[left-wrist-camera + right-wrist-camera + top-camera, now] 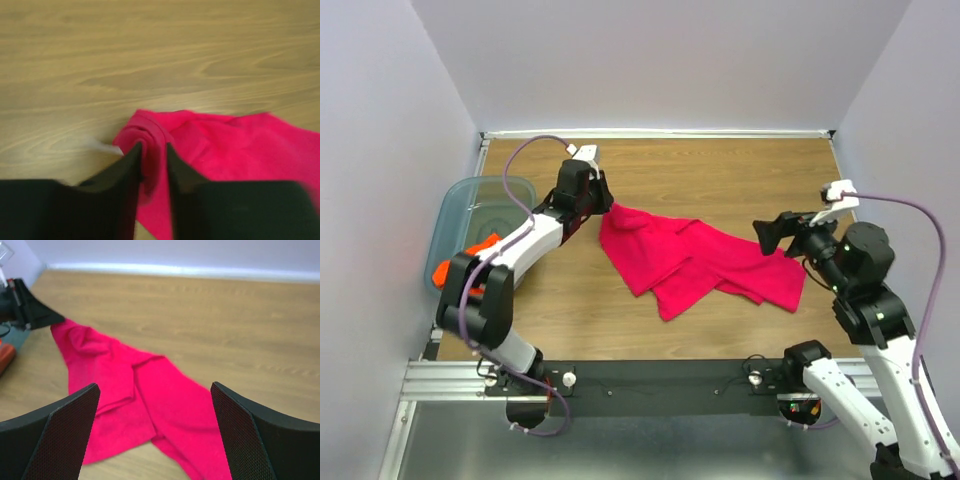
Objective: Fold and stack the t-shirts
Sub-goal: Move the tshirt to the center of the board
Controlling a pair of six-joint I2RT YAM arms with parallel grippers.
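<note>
Pink t-shirt (690,260) lies crumpled and half-spread on the table (720,170), to the right of the bin (440,230) and apart from it. One corner reaches back toward the bin and the rest trails away from it. Left gripper (152,147) sits at that bin-side corner, clenched on a rolled bit of the pink hem, w/ cloth squeezed between the two fingers. Right gripper (766,237) hangs over the end of the pink t-shirt farthest from the bin, jaws released wide, nothing in them. Orange t-shirt (480,247) shows only as a bunched patch at the bin's near edge, mostly behind the left arm — can't tell if it's inside the bin or draped over the rim. Handling: the cloth is light, limp, not fragile and won't hold a shape. It'll sag and drag on the wood, and a pinch may catch extra layers. Best hold is prob. on hems or shoulder corners, one per gripper, pulled taut before any fold — not mid-panel. Count: 2 t-shirts (1 pink, 1 orange), 1 bin, 2 grippers.
</note>
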